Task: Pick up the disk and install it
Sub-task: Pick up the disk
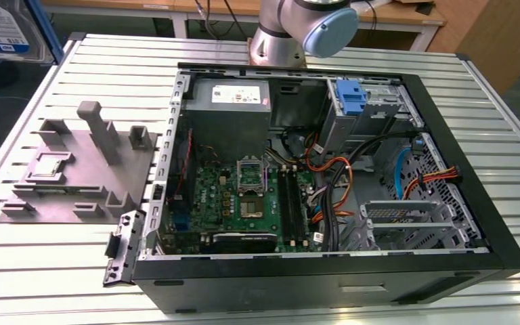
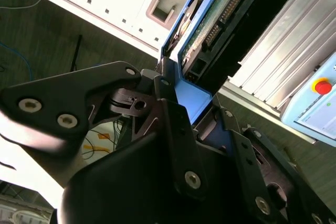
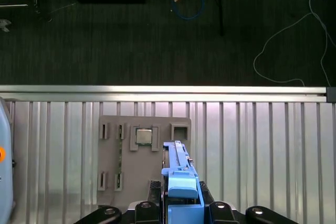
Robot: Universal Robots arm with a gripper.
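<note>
Open computer case (image 1: 314, 288) on slatted table (image 1: 43, 277), grey stand (image 1: 79, 177) just beside it, disk (image 1: 3, 28) at the exterior view's far left.

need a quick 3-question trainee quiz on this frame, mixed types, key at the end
1. True or false: the gripper holds the disk by its blue frame.
2. In the first wrist view, what lies on the table beyond the disk? A) grey stand B) keyboard C) toolbox
3. Fill in: in the exterior view, the bracket in the open computer case is ___ in colour.
Key: 1 true; 2 A; 3 blue.
</note>
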